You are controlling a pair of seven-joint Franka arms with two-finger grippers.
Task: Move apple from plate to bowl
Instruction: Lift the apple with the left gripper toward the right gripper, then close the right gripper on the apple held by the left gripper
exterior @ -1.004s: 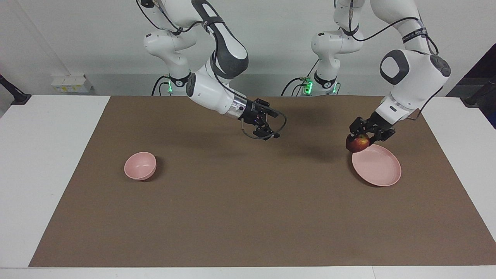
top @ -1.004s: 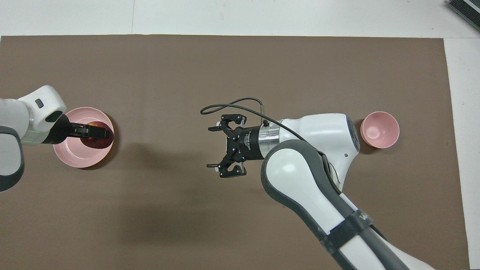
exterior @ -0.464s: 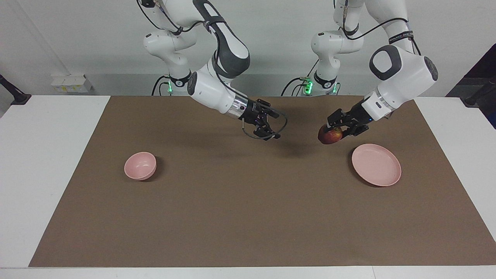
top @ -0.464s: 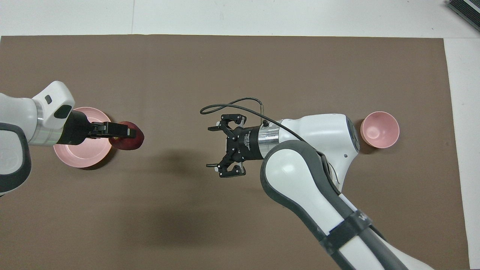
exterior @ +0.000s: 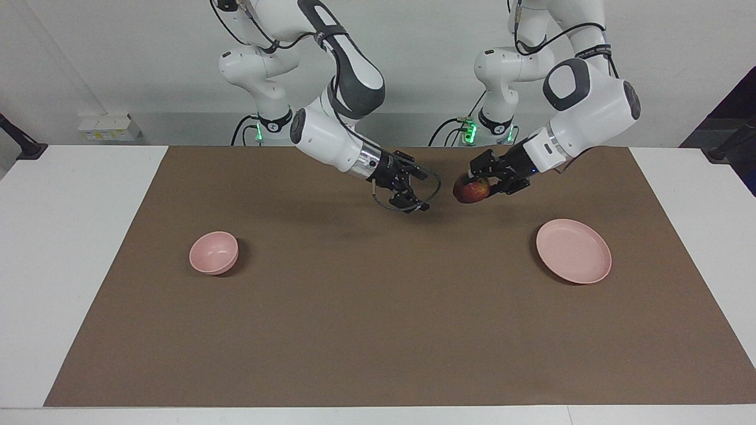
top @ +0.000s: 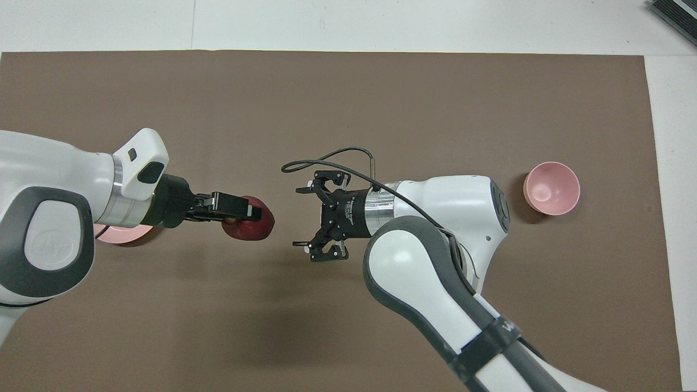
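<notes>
I see my left arm stretched low toward the middle of the table, and its left gripper [exterior: 479,180] is closed on the apple [exterior: 471,191], holding it in the air over the brown mat [exterior: 378,330]. The apple hangs over the mat between the plate [exterior: 573,258] and the table's middle. My right arm is bent down from its base with the forearm pointing to the centre; the right gripper [exterior: 410,190] hovers over the mat with its fingers spread wide and nothing between them. Both grippers face each other, near but apart, with the apple just beside the spread fingers.

The plate lies on the mat toward the left arm's end of the table and I see nothing on it. The bowl [exterior: 214,252] stands upright toward the right arm's end, well apart from both grippers, and I see nothing inside it.
</notes>
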